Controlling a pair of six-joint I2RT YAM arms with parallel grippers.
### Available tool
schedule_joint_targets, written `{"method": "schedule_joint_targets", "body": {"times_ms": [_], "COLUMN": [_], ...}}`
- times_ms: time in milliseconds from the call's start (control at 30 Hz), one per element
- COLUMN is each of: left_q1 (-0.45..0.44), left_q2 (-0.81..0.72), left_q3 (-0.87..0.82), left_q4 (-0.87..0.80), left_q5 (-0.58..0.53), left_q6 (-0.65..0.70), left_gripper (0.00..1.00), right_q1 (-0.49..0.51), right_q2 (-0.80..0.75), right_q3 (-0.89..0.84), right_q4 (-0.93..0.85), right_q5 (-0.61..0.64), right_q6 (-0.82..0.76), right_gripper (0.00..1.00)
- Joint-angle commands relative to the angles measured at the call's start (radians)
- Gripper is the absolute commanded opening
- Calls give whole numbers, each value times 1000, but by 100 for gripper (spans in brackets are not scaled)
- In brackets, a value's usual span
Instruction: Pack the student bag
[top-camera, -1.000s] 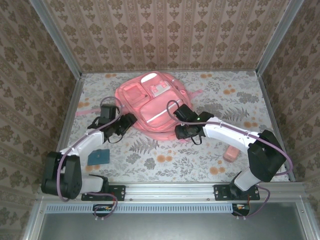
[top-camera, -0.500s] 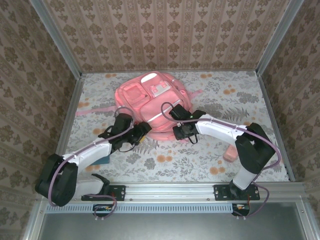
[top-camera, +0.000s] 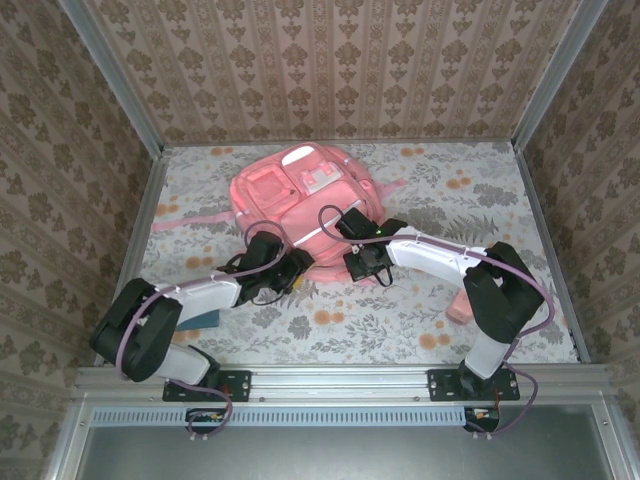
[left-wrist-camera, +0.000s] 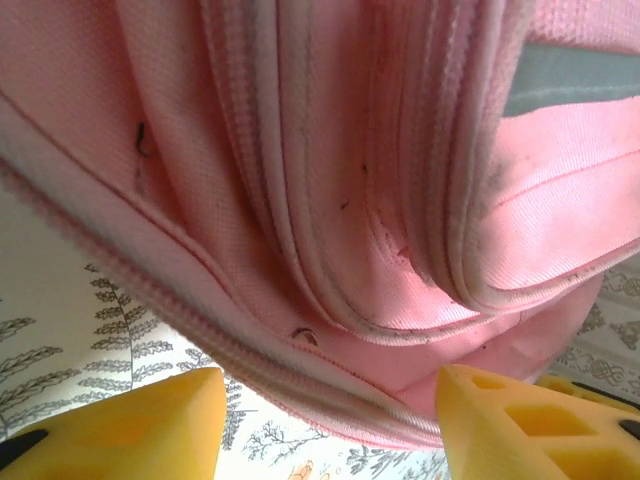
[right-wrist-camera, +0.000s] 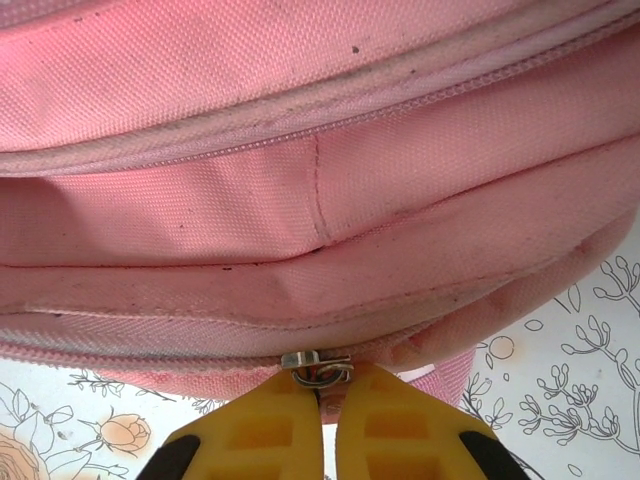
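Observation:
The student bag (top-camera: 300, 200), a large pink backpack, lies flat at the back middle of the table. My right gripper (top-camera: 358, 264) is at its near edge. In the right wrist view the yellow fingers (right-wrist-camera: 275, 425) are shut on the metal zipper pull (right-wrist-camera: 318, 365) at the bag's (right-wrist-camera: 300, 200) lower seam. My left gripper (top-camera: 296, 266) sits at the bag's near-left edge. In the left wrist view that gripper (left-wrist-camera: 330, 430) is open. Its yellow fingertips (left-wrist-camera: 130, 430) stand wide apart, with the bag's zipper seam (left-wrist-camera: 300, 370) just above the gap.
A blue flat object (top-camera: 197, 316) lies near the left arm, partly covered by it. A small pink object (top-camera: 461, 307) rests at the near right. A pink strap (top-camera: 175, 222) trails left from the bag. Patterned walls enclose the table.
The left arm has swung right and its gripper now reaches the bag's near edge. The right gripper has stayed nearly in place at that edge.

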Motion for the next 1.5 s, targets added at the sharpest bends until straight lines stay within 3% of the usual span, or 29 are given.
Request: {"method": "schedule_joint_targets", "body": {"times_ms": [0, 333, 433, 567, 667, 767, 967, 1200, 1467], "left_q1": [-4, 43, 81, 134, 165, 208, 260, 328, 349], "left_q2": [18, 52, 37, -7, -40, -66, -57, 0, 105], "left_q3": [1, -7, -16, -30, -36, -32, 24, 139, 258], "left_q4": [17, 3, -23, -74, -111, -138, -205, -296, -335], "left_q5": [-49, -69, -68, -65, -59, -44, 4, 61, 88], "left_q6": [-18, 12, 40, 85, 118, 154, 262, 408, 498], "left_gripper": [52, 25, 14, 1, 0, 0, 0, 1, 12], "right_q1": [10, 58, 66, 57, 27, -6, -11, 68, 164], "right_q2": [-14, -44, -53, -48, -34, -35, -37, -38, -52], "right_q3": [3, -4, 1, 21, 30, 34, 54, 41, -35], "right_q4": [27, 47, 8, -91, -135, -144, -89, -36, 157], "right_q5": [-68, -114, -12, 212, 301, 297, 117, -120, -372], "right_q6": [5, 36, 63, 118, 144, 151, 87, 46, 170], "right_gripper": [0, 0, 0, 0, 0, 0, 0, 0, 0]}}
